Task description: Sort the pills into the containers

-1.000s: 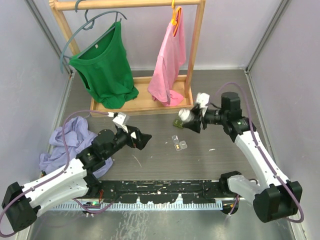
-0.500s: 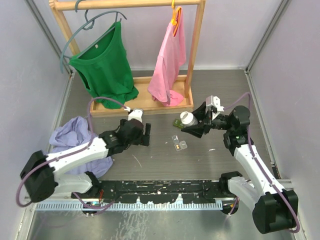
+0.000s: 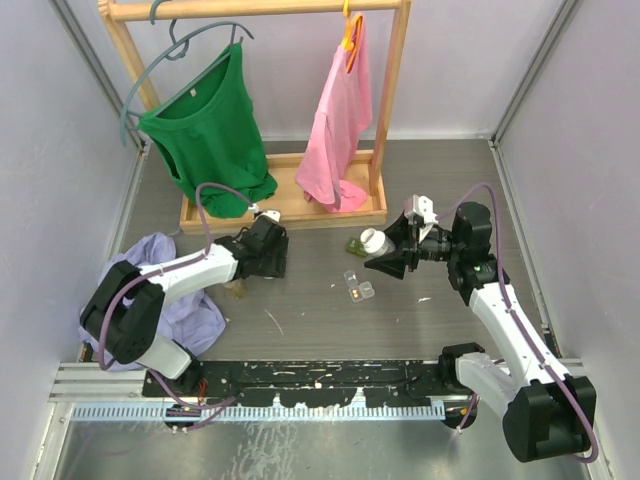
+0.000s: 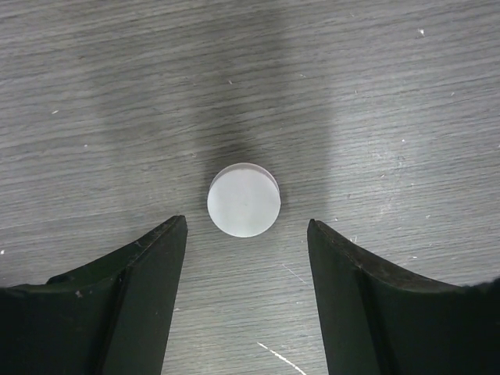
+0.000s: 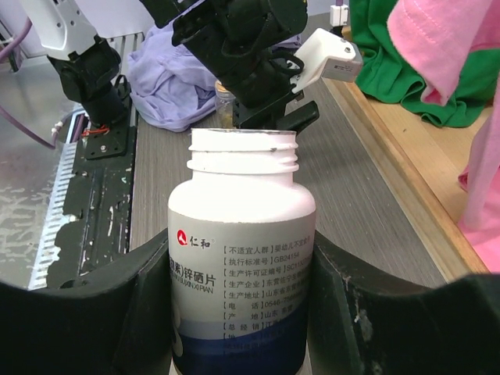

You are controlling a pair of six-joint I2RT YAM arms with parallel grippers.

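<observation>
My right gripper [image 3: 392, 256] is shut on an uncapped white pill bottle [image 5: 242, 195], held well above the table with its mouth toward the left arm; the bottle [image 3: 374, 240] also shows from above. The clear container [image 3: 357, 283] lies on the table below it, with a yellowish speck inside. The dark green container [image 3: 354, 245] peeks out beside the bottle. My left gripper [image 4: 246, 226] points down at the table, open, and a round white cap [image 4: 244, 200] lies flat at its fingertips, touching neither. Loose pills are too small to make out.
A wooden rack [image 3: 290, 212] with a green top [image 3: 210, 140] and a pink top [image 3: 340, 120] stands at the back. A lavender cloth [image 3: 150, 270] lies at the left, a small amber vial [image 3: 237, 289] beside it. A black rail [image 3: 320, 380] runs along the near edge.
My left gripper came down, turned down over the cap, and its jaws narrowed. The right arm barely moved the bottle.
</observation>
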